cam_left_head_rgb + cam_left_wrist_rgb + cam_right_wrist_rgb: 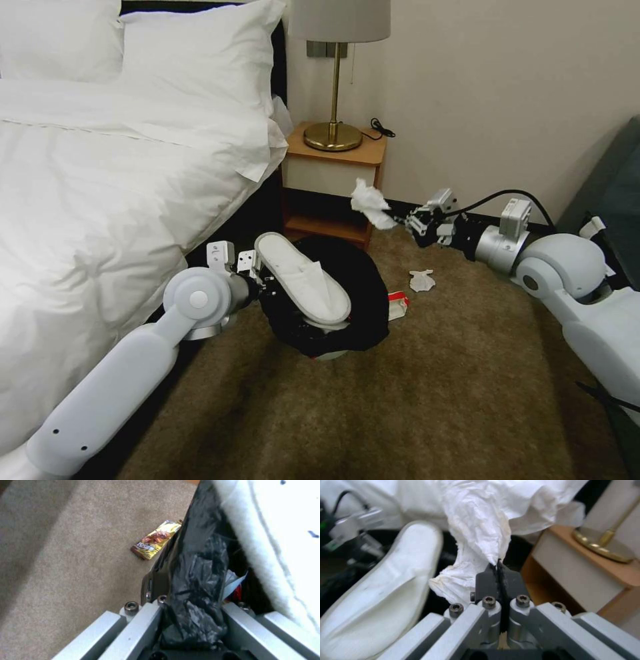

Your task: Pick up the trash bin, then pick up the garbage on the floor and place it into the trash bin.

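Note:
The trash bin [365, 293], lined with a black bag [200, 555], hangs tilted just above the carpet beside the bed. My left gripper [264, 280] [193, 592] is shut on its rim. A white slipper [303, 280] [383, 595] lies across the bin's mouth. To the right of the bin and higher, my right gripper [408, 223] [498, 570] is shut on a crumpled white tissue [371, 203] [480, 530]. On the carpet lie another tissue [421, 280] and a red wrapper [398, 305]. A gold-brown snack packet [156, 540] rests on the floor by the bin.
The bed [100, 173] with white bedding fills the left side. A wooden nightstand [333, 173] [586, 575] with a brass lamp [333, 133] stands at the wall behind the bin. A dark piece of furniture [613, 180] is at the right. Open brown carpet [400, 413] lies in front.

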